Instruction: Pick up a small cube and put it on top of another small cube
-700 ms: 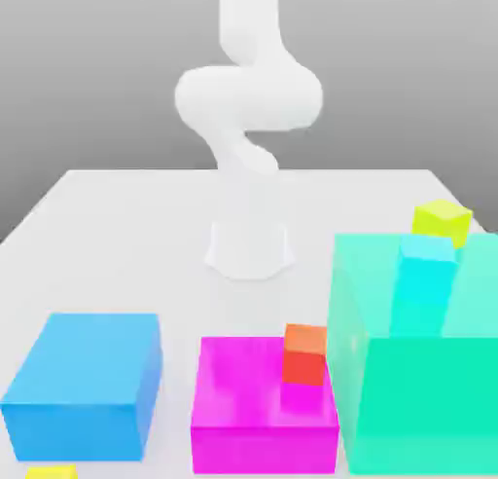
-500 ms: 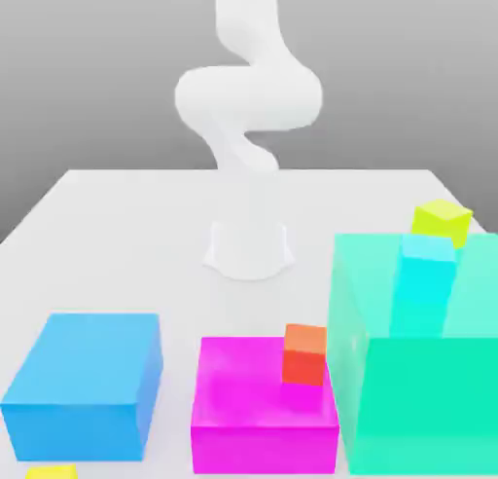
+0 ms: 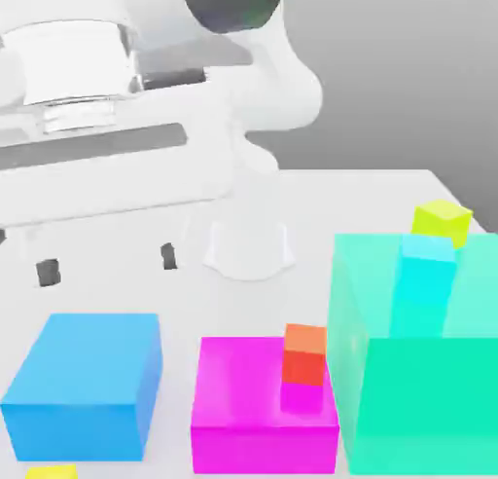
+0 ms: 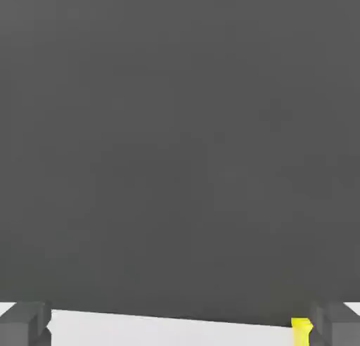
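Note:
The small yellow cube (image 3: 51, 471) lies on the table at the front edge of the exterior view's left, just before the blue block. A yellow sliver of it (image 4: 301, 330) sits beside one finger in the hand view. The small red cube (image 3: 305, 354) with an orange top rests on the magenta block (image 3: 243, 399). My gripper (image 3: 108, 263) hangs high over the exterior view's left, above the blue block, open with nothing between its dark fingertips (image 3: 47, 271). The same open gripper (image 4: 180, 327) is seen in the hand view.
A large blue block (image 3: 83, 380) stands at the front left and a tall teal block (image 3: 418, 389) at the right, with a small cyan cube (image 3: 424, 268) on top. A lime-yellow cube (image 3: 441, 222) sits behind the teal block. The arm's white base (image 3: 249, 248) stands mid-table.
The hand has swung into the exterior view's upper left, where only the upright arm stood before. The cubes and blocks have not moved.

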Robot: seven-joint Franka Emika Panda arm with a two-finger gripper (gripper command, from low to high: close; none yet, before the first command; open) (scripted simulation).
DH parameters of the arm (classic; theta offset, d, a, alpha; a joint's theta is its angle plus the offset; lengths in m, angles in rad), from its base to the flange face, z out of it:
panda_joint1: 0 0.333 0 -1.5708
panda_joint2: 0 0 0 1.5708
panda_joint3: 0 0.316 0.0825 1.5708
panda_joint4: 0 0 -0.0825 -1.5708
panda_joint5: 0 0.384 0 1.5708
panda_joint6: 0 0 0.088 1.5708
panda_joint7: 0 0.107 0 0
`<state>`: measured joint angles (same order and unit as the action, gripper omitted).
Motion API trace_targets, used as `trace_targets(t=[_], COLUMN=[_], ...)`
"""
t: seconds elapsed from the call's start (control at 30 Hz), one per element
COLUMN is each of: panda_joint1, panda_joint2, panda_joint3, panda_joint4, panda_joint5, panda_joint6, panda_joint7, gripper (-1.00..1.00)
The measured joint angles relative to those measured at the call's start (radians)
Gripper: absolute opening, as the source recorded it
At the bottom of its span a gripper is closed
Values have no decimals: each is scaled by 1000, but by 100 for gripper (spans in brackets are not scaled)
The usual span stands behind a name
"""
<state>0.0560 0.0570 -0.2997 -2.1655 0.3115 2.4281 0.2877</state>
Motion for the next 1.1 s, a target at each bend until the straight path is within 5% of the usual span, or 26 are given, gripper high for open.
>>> trace_targets(t=[0.53,0.57,0.8,1.1], panda_joint1=[-126,-138,-139,-33], panda_joint2=[523,555,560,276], panda_joint3=[6,20,22,10], panda_joint4=[87,95,96,-47], panda_joint5=[13,25,28,-100], panda_joint6=[190,213,215,68], panda_joint7=[-185,-194,-197,-250], gripper=[0,-100,-100,-100])
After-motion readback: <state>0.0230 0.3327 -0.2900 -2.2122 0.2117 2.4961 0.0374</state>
